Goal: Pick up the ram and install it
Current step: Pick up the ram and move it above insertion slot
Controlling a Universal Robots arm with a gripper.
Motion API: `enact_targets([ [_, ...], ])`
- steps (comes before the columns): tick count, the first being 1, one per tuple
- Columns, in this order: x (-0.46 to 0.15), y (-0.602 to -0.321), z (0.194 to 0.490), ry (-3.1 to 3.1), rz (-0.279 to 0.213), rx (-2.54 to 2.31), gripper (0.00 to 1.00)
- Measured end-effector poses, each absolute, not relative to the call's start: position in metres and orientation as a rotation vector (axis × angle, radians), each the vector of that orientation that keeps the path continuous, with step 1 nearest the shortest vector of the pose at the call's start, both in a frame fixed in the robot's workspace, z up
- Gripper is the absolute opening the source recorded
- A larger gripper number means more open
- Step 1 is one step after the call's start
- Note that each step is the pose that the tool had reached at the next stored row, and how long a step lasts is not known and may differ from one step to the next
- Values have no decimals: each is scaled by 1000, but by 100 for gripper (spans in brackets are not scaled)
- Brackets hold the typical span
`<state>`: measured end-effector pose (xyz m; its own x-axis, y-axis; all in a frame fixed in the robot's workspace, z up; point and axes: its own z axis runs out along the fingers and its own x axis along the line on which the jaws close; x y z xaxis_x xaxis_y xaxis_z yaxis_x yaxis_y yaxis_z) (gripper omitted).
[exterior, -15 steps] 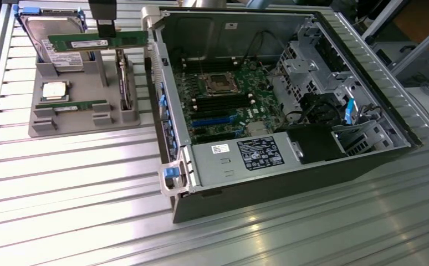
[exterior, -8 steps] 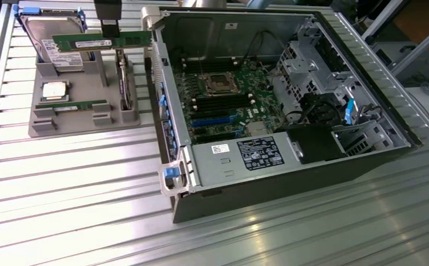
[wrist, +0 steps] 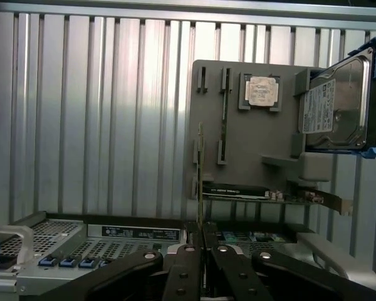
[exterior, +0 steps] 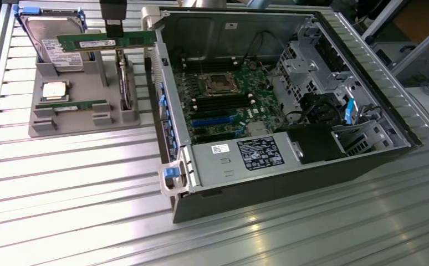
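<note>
A ram, a long green stick with a white label, hangs lengthwise above the grey parts tray at the exterior view's upper left. My gripper is shut on its top edge. In the wrist view the ram shows edge-on as a thin line rising from between my gripper's closed black fingers. A second ram stands in its tray slot. The open computer case holds the motherboard with dark ram slots to the exterior view's right of the tray.
The tray also carries a silver processor, a hard drive in a blue frame and an upright card with a metal bracket. The case wall stands between tray and motherboard. A power supply fills the case's near end.
</note>
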<state>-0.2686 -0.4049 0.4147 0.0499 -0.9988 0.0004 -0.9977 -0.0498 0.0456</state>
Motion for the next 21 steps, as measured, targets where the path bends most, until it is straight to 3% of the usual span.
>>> enact_targets([
  [21,-252,-405,415,-2141,-47,2251,12],
])
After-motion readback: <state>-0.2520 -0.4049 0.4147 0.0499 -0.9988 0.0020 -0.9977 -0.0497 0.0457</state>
